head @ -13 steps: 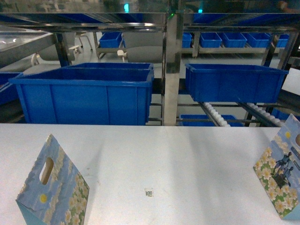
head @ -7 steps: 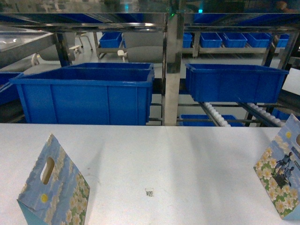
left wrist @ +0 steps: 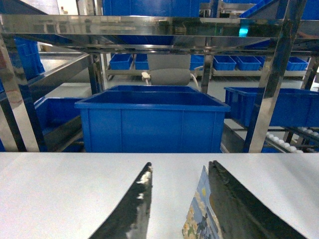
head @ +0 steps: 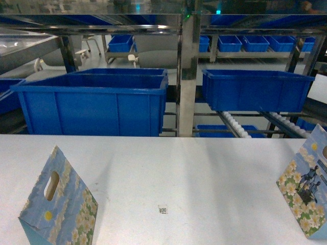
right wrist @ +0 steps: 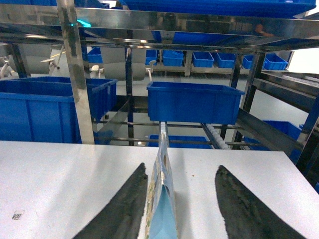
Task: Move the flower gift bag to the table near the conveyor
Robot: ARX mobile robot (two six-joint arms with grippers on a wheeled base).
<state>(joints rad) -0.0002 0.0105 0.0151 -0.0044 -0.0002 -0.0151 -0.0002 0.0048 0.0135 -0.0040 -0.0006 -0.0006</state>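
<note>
Two flower gift bags stand upright on the white table (head: 204,168): one at the front left (head: 59,204), one at the right edge (head: 306,196). Neither gripper shows in the head view. My left gripper (left wrist: 180,164) is open, and in the left wrist view a flower gift bag (left wrist: 199,214) stands edge-on right of centre. My right gripper (right wrist: 180,168) is open too, with a bag (right wrist: 162,199) edge-on near the middle of its wrist view. Whether either bag touches a finger is unclear. The conveyor (head: 235,125) slopes behind the table.
Large blue bins (head: 92,104) (head: 255,89) sit on the steel rack just past the table's far edge, either side of a shiny post (head: 187,71). A small QR sticker (head: 163,209) lies mid-table. More small bins (head: 255,43) line the back.
</note>
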